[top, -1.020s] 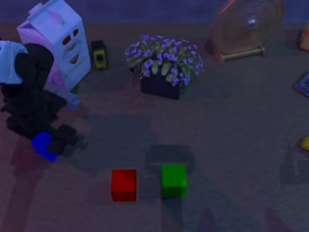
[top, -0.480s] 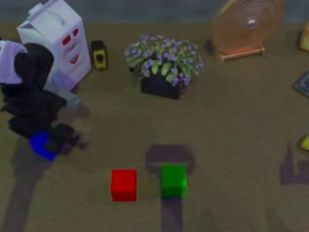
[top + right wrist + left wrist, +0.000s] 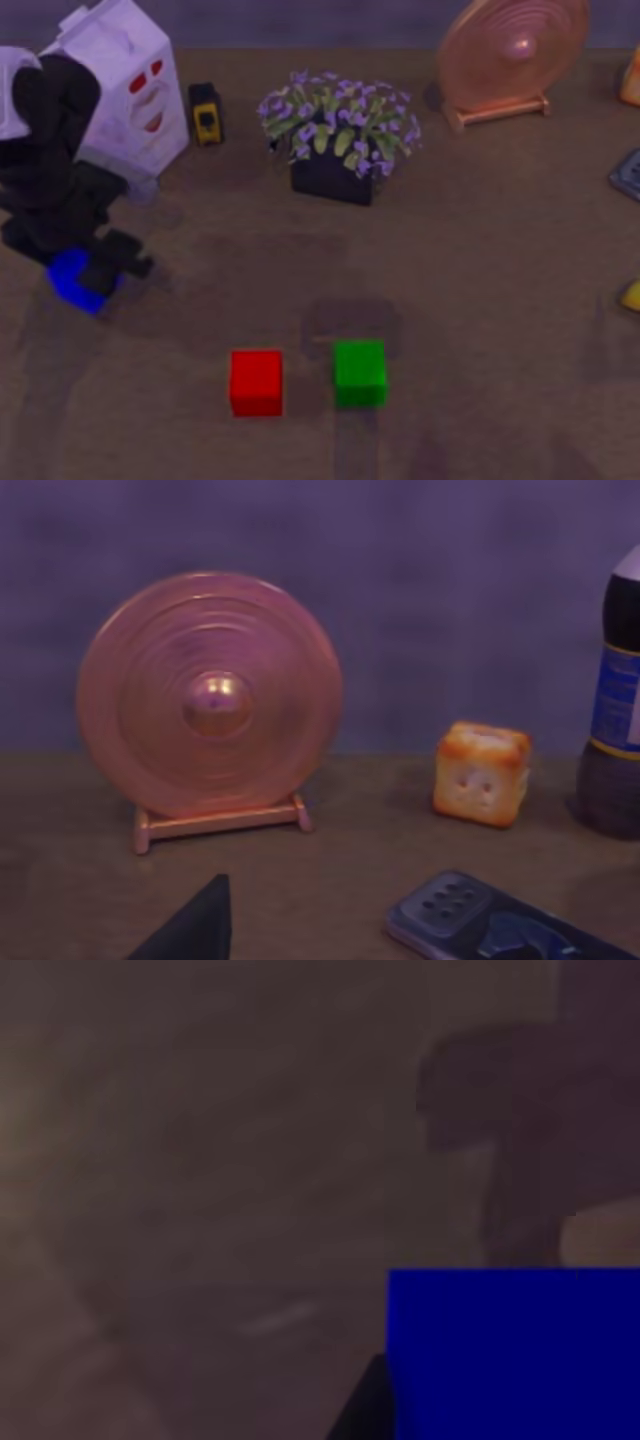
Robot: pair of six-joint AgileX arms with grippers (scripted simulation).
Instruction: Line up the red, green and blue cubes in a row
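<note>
My left gripper (image 3: pixel 88 277) is shut on the blue cube (image 3: pixel 68 281) near the table's left edge, in front of the milk carton. The same blue cube (image 3: pixel 512 1352) fills a corner of the left wrist view, with one dark fingertip (image 3: pixel 362 1408) against its side. Near the front middle, the red cube (image 3: pixel 256 381) and the green cube (image 3: pixel 359 372) sit side by side with a small gap between them, the green one to the right. The right arm is out of the top view. One of its fingertips (image 3: pixel 205 920) shows far to the side in the right wrist view, with nothing held.
A milk carton (image 3: pixel 125 85), a small yellow object (image 3: pixel 205 112), a potted plant (image 3: pixel 338 135) and a copper disc on a stand (image 3: pixel 510 55) line the back. A remote (image 3: pixel 626 175) and a yellow item (image 3: pixel 630 296) lie at the right edge.
My left gripper has carried the blue cube a little toward the back and left. The red and green cubes have not moved.
</note>
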